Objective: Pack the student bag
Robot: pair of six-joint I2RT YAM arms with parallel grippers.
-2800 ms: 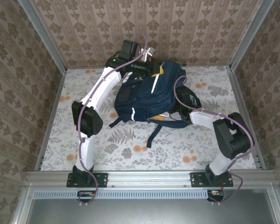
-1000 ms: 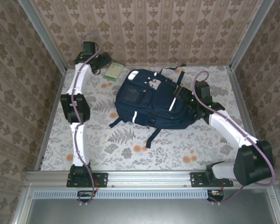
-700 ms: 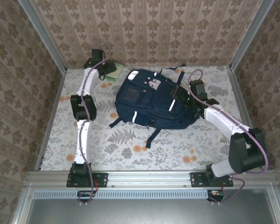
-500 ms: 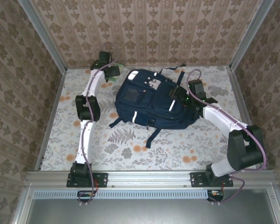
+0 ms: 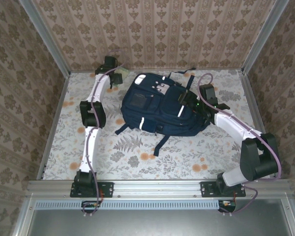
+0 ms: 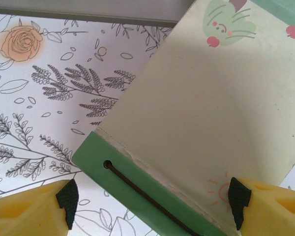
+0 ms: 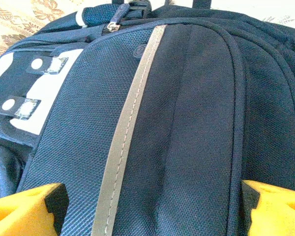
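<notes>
2 arms, 1 item apiece.

Item 1: left gripper (image 6: 152, 200), reached to the far left corner of the table (image 5: 59, 128), poised over a notebook (image 6: 187, 113) with cream cover, green spine (image 6: 137, 191) and dark elastic cord. Fingers released and spread wide. 1 pad (image 6: 66, 196) sits over bare cloth beside the spine, the other over the cover's near corner. Nothing clasped.

Item 2: right gripper (image 7: 150, 199), fingers likewise spread, close over the right flank of the student bag (image 5: 160, 105). Whether they touch the fabric cannot be told. Bag lies flat mid-table, front upward, straps trailing toward the arms, no compartment visibly open, just right of the notebook.

Step in hand, as judged: lifting the notebook for packing.
- The fingers straddle a corner at a slant, so squaring the wrist to the spine should give a truer pinch.
- The book lies flat and thin near the back rail. Nudging it toward open cloth, or tipping 1 edge up, would likely help the pads get under.
- A pocket must be opened before anything goes in, which is probably the right arm's job.

Views compared: the left wrist camera gives cover print, cord and finger placement. From overhead the notebook is a pale green sliver beside the arm, but that view supplies its position relative to the bag. The right wrist camera adds the grey stripe (image 7: 128, 123) and buckle patches (image 7: 34, 93).
</notes>
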